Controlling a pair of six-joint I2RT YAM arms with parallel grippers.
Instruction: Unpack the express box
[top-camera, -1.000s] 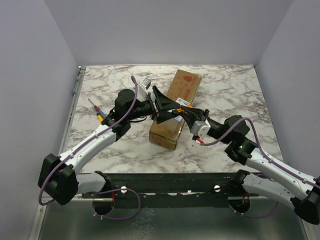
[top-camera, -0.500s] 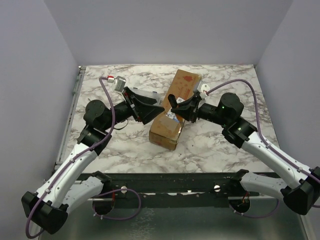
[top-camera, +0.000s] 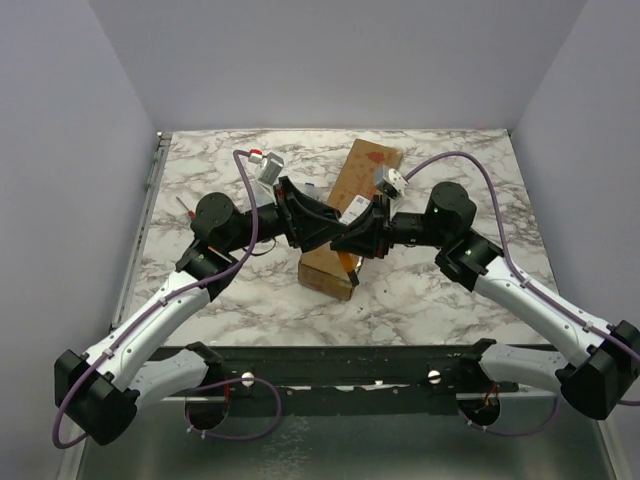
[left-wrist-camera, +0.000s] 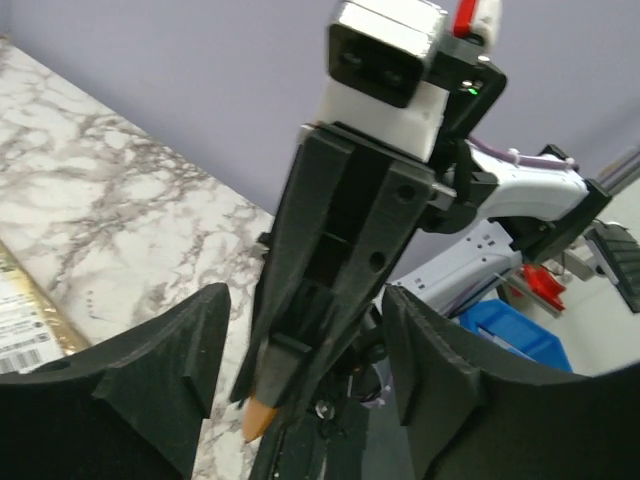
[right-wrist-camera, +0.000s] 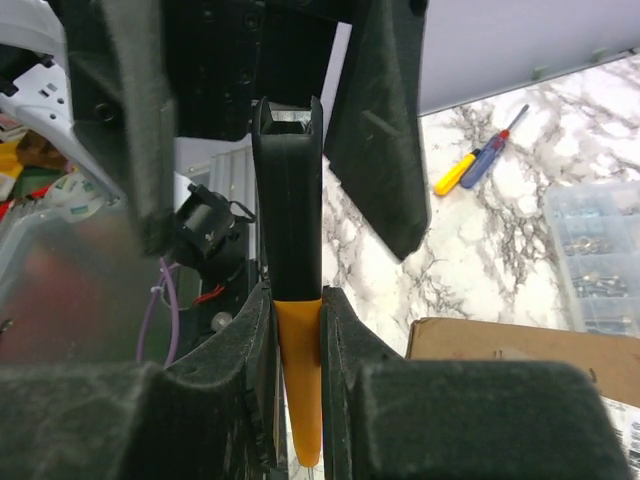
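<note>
1. Clamping a slim black tool with an orange end (right-wrist-camera: 287, 190): right gripper (right-wrist-camera: 297, 330), fingers (right-wrist-camera: 347, 380) clenched tight on the orange section. In the right wrist view, the black section runs out beyond them.
2. Straddling that black section without gripping it: left gripper (left-wrist-camera: 300, 350), fingers (left-wrist-camera: 150, 370) spread apart, one on each side. Daylight shows on both sides, and nothing is grasped.
3. Meeting nose to nose, as seen from above: left gripper coming in from the left, right gripper from the right, tips overlapping above the express box (top-camera: 368, 170).
4. Lying flat on the marble table (top-camera: 450, 160), about mid-table: the express box, long axis running from near centre away toward the far right. Near end faces the arm bases; far end with red print is clear of the grippers. White label is largely covered by the two grippers. Cannot tell whether tool or fingers touch the cardboard.
5. Resting left of the box on the marble: clear compartment case (right-wrist-camera: 600, 250), close to the box's long side. Farther left, well apart from the box, two small screwdrivers (right-wrist-camera: 470, 170), one yellow-handled and one blue, lying together.
6. Reaching inward from the two near corners: both arms, white links with black joints, a purple cable looping along each.
</note>
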